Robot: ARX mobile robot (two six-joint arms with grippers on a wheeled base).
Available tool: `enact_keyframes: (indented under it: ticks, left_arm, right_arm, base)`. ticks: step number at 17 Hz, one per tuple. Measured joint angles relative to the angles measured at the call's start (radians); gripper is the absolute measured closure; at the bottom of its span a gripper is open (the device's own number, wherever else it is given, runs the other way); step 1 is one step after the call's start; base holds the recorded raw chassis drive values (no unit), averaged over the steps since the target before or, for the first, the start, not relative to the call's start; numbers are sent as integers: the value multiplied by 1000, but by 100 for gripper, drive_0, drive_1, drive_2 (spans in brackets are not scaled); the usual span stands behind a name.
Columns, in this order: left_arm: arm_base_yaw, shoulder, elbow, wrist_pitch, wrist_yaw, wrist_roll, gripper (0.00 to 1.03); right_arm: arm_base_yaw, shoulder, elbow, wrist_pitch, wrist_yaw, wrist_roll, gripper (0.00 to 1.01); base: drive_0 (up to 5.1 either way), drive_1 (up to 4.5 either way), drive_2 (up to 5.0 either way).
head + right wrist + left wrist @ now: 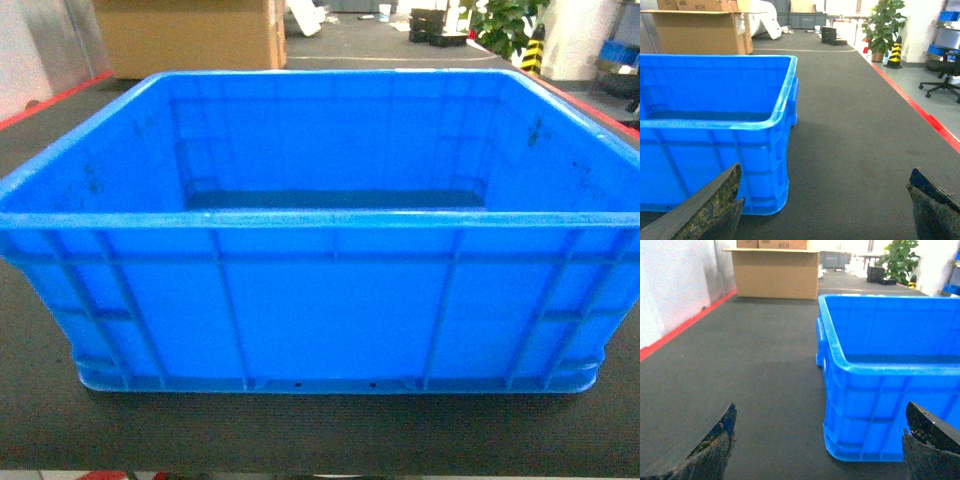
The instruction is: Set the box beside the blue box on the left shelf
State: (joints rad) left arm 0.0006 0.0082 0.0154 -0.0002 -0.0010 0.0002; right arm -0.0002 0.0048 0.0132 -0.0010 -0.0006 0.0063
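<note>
The box [330, 300], a large bright-blue open-topped crate with ribbed walls, stands empty on the dark mat and fills the head view. In the left wrist view its near left corner [855, 410] lies just ahead. My left gripper [820, 440] is open, its right fingertip in front of the crate's front wall, nothing held. In the right wrist view the crate's near right corner [765, 160] shows. My right gripper [827, 200] is open, its left fingertip in front of that corner, nothing between the fingers. No gripper shows in the head view. The left shelf and the other blue box are out of view.
A dark mat [755, 365] with red edge stripes [920, 115] covers the floor. A big cardboard carton [775, 272] stands far behind. A potted plant [885, 27], a striped cone [896, 50] and an office chair [942, 82] are at the far right.
</note>
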Motion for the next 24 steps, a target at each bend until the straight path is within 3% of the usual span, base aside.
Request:
enact_keyframes:
  ticks: [24]
  left_arm:
    - [0,0,0,-4,1,0,5]
  right_arm:
    - [0,0,0,-5,0,0,3]
  base:
    - [0,0,0]
